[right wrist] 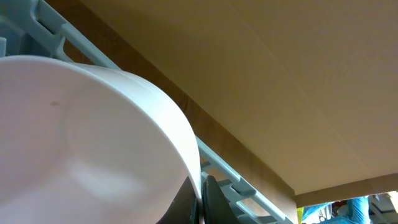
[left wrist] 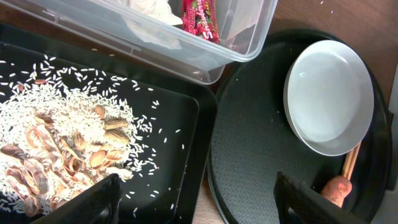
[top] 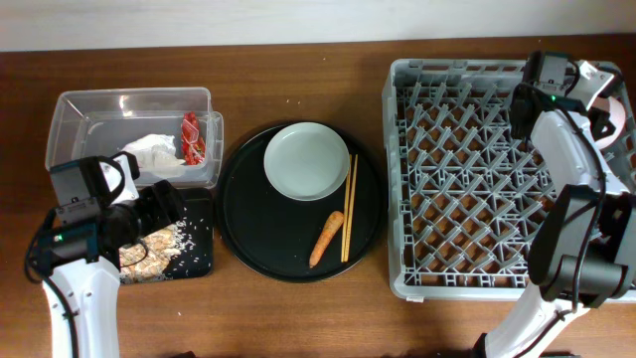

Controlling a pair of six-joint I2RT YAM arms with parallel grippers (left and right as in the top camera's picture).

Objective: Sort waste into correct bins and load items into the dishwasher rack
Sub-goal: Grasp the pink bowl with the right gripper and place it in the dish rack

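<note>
My left gripper (left wrist: 199, 208) is open and empty, well above the edge between the shallow black tray (top: 199, 261) and the round tray; in the overhead view it (top: 171, 211) is at the lower left. Rice scraps (left wrist: 68, 143) lie in the black tray (left wrist: 177, 118). The clear tub (top: 75, 111) holds the white napkin (top: 154, 154) and red wrapper (top: 190, 137). The grey-green plate (top: 306, 159), chopsticks (top: 349, 204) and carrot (top: 326, 239) lie on the round tray. My right gripper (right wrist: 200, 200) is shut on the rim of the whitish bowl (right wrist: 81, 137) at the rack's (top: 467, 179) far right corner. The cup is out of view.
The large round black tray (top: 258, 239) sits between the bins and the rack. The plate (left wrist: 329, 93), carrot tip (left wrist: 336, 190) and clear tub wall (left wrist: 186, 59) show in the left wrist view. The rack's rim (right wrist: 236, 177) runs beside the bowl. The right arm (top: 576, 229) reaches over the rack.
</note>
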